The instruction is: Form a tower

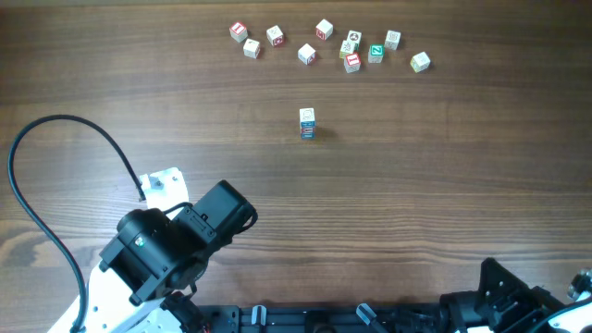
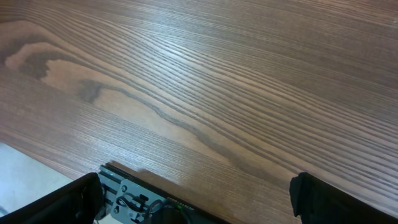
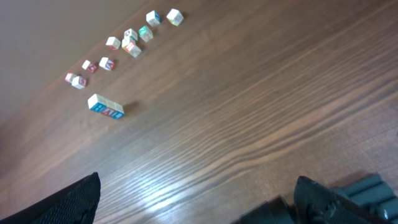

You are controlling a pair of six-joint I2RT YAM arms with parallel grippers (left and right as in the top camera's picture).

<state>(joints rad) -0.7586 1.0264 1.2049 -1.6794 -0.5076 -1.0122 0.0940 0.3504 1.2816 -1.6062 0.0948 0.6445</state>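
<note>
Wooden worktop (image 1: 444,185). Tower (image 1: 307,122), maybe three or more cubes, clear of loose cubes (image 1: 324,42) for room. Left gripper (image 2: 199,199), right gripper (image 3: 199,199) wide, empty.

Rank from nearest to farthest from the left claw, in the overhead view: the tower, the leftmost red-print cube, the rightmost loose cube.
1. tower, alone, mid-table.
2. leftmost red-print cube, back left.
3. rightmost loose cube, back right.
</note>
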